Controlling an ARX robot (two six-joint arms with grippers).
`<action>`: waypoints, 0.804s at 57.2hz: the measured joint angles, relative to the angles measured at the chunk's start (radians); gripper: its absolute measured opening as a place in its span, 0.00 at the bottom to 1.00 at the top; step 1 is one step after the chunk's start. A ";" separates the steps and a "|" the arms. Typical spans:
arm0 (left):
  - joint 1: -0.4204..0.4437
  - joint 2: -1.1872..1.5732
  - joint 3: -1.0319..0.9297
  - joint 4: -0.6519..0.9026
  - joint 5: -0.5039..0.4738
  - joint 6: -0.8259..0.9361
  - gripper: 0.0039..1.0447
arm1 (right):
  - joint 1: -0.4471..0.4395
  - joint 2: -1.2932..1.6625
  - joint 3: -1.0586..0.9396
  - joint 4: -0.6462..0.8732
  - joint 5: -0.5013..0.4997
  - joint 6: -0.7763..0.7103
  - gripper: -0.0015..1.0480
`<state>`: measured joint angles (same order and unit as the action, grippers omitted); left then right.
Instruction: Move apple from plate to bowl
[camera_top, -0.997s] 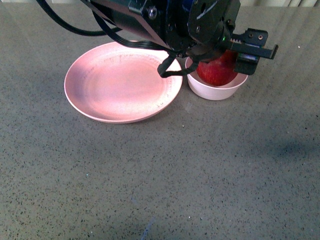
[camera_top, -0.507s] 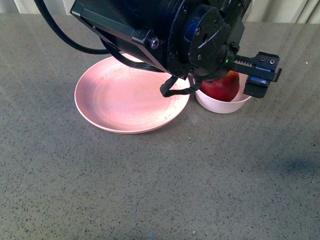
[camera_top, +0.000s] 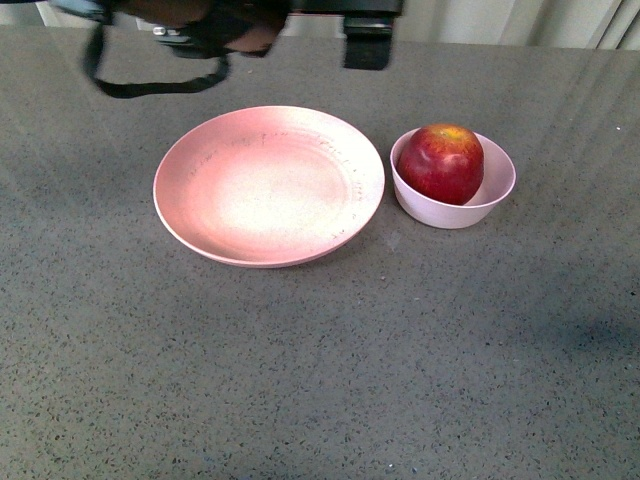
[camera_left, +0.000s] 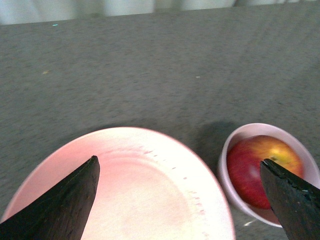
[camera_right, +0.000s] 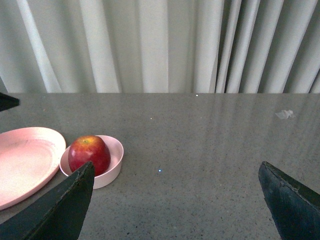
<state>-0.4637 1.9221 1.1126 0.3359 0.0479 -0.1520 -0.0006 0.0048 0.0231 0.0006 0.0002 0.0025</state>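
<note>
- On your left, the plate (camera_top: 268, 186) lay bare on the grey table (camera_top: 320, 360), holding nothing.
- The left gripper (camera_left: 180, 200) hung high by the plate's far edge with its jaws spread wide and gripping nothing (both dark fingertips (camera_left: 60, 205) showed well apart in its wrist view).
- From those jaws the apple (camera_top: 442, 163) lay at about 3 o'clock, just outside the right-hand fingertip, so the left arm was clearly the nearer one.
- The apple sat in the bowl (camera_top: 455, 205), stem dimple up and leaning toward the bowl's left wall; being round, it offered no long axis to line up on.
- The bowl stood just beside the plate's right rim.
- The right gripper (camera_right: 175, 210) was also wide open and empty, with the apple well off at 10 o'clock.
- You could judge the transfer done; only pulling clear seemed left.
</note>
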 joint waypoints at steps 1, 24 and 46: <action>0.007 -0.008 -0.010 0.001 0.000 0.001 0.92 | 0.000 0.000 0.000 0.000 0.000 0.000 0.91; 0.227 -0.346 -0.710 0.842 -0.280 0.134 0.27 | 0.000 0.000 0.000 0.000 -0.001 0.000 0.91; 0.343 -0.688 -0.969 0.740 -0.167 0.141 0.01 | 0.000 0.000 0.000 0.000 0.000 0.000 0.91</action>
<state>-0.1207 1.2343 0.1436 1.0763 -0.1192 -0.0109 -0.0006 0.0048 0.0231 0.0006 -0.0002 0.0025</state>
